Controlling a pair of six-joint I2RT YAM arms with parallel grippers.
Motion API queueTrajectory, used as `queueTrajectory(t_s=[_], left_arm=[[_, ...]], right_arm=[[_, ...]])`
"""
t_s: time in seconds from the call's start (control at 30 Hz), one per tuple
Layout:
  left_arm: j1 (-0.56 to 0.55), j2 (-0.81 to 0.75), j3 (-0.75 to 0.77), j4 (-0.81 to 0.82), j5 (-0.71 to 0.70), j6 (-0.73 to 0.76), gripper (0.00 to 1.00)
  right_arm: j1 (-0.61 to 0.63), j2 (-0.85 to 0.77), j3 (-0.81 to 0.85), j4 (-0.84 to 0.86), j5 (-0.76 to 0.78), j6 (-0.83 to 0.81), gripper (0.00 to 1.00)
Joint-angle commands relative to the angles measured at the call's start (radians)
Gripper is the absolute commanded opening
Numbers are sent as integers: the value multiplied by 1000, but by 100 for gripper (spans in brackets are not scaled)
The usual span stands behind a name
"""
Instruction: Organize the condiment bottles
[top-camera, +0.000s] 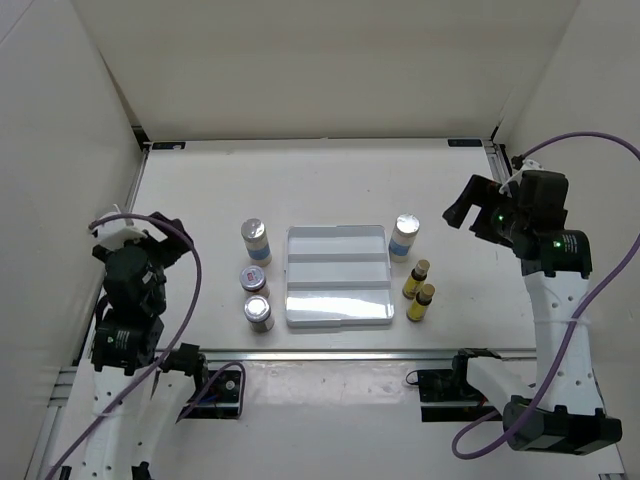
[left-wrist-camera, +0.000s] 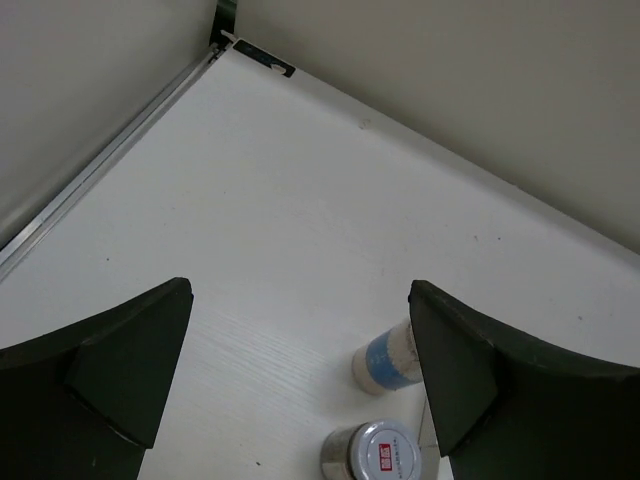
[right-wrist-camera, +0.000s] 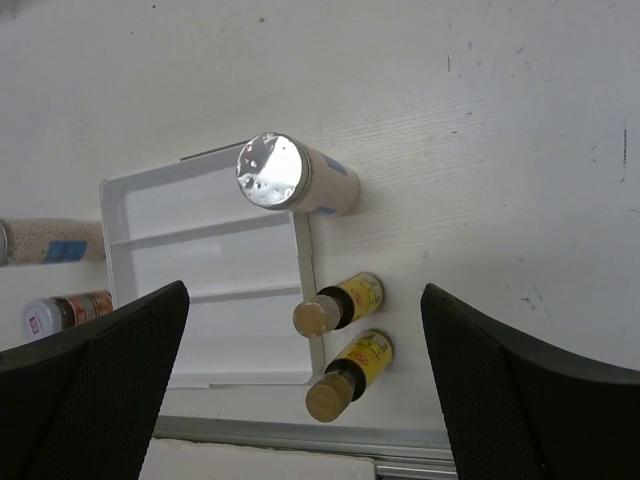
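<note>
Right end effector (right-wrist-camera: 305, 290) is held wide open and empty, and the tall white bottle (right-wrist-camera: 300, 180), stood upright on the worktop (right-wrist-camera: 500, 150) just beside the right edge of the tray (right-wrist-camera: 200, 265), is seen ahead of and below it, nearer this arm.

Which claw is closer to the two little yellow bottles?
The right. The right claw hovers open, just beyond the yellow bottles and to their right. The left claw is far off on the other side of the white tray.
</note>
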Motion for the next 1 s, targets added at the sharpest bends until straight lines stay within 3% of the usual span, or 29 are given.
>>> queueTrajectory(t_s=[0.0,0.07,0.17,0.23,0.27,0.5,0.53,0.67,0.9,0.97], left_arm=[[-10,93,2,6,-7,-38,100],[-10,150,17,6,119,-51,100],[-10,245,27,31,274,-49,100],[-10,290,39,31,328,-49,100],[-10,301,51,31,357,-49,100],[-10,289,40,22,351,-59,100],[-10,289,40,13,351,-59,100],[-10,335,77,-21,373,-59,100],[-10,379,88,-43,354,-59,100],[-10,388,88,-43,345,-59,100]], right_arm=[[1,2,19,-46,10,13,100],[1,2,19,-55,-13,-19,100],[1,13,19,-46,-177,-38,100],[10,51,19,-31,-191,11,100],[10,103,20,-21,-123,39,100],[157,418,192,-77,86,12,100],[221,479,206,-66,125,12,98],[281,629,272,-86,189,1,94],[331,697,206,-41,258,-10,87],[331,717,195,-41,258,-10,76]])
